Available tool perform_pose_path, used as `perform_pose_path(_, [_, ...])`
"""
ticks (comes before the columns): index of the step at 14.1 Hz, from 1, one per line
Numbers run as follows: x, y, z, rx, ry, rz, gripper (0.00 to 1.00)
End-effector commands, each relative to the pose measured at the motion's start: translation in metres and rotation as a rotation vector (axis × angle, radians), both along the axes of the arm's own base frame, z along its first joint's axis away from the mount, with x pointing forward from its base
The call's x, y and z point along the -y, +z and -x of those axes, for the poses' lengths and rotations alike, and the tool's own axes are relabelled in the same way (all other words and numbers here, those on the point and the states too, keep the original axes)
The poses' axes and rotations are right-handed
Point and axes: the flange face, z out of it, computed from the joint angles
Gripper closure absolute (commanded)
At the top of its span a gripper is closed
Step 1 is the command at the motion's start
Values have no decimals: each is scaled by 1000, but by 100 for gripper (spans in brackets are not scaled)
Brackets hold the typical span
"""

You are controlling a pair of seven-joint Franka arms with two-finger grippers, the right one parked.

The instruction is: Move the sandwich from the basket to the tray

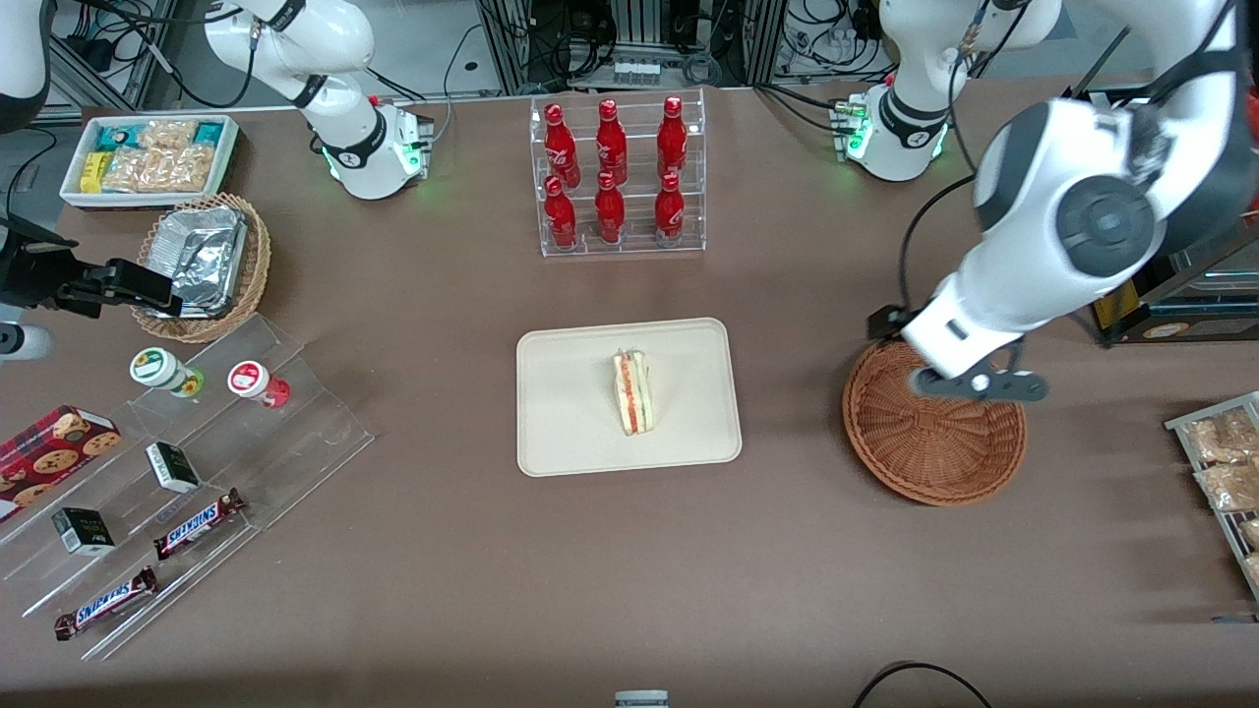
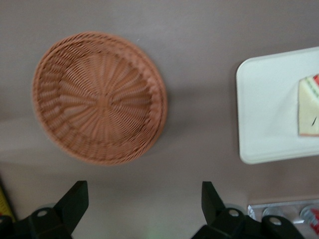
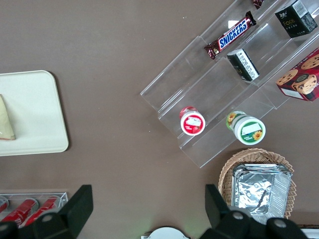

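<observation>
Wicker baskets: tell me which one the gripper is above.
The reddish-brown basket toward the working arm's end: the gripper hangs open above it, and it is empty. The lighter tan basket holding crumpled foil lies toward the parked arm's end.

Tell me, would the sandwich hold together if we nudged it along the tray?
Probably not well: the sandwich looks like soft stacked layers that could shear. Resting on the tray, it may tip. The open gripper is above the basket.

Brown table (image 1: 443,590), cables and metal racks along its edge
</observation>
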Motion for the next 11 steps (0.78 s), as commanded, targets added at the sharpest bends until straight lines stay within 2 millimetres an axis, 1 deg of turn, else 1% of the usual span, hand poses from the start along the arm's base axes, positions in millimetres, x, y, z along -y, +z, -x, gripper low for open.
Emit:
perform_pose_path(1, [-27,23,21,-22,-24,10,0])
perform_pose_path(2, [-43,31,25,-29,-11,8,0])
perform_pose_path(5, [-56,53,40,-32,3,3,0])
perform_pose_path(6, [-69,58,41,-27,25,3,0])
perform_pose_path(8, [-72,65,46,-47,30,-4,0])
perform_pose_path(11, [-79,85,57,-40,42,-7,0])
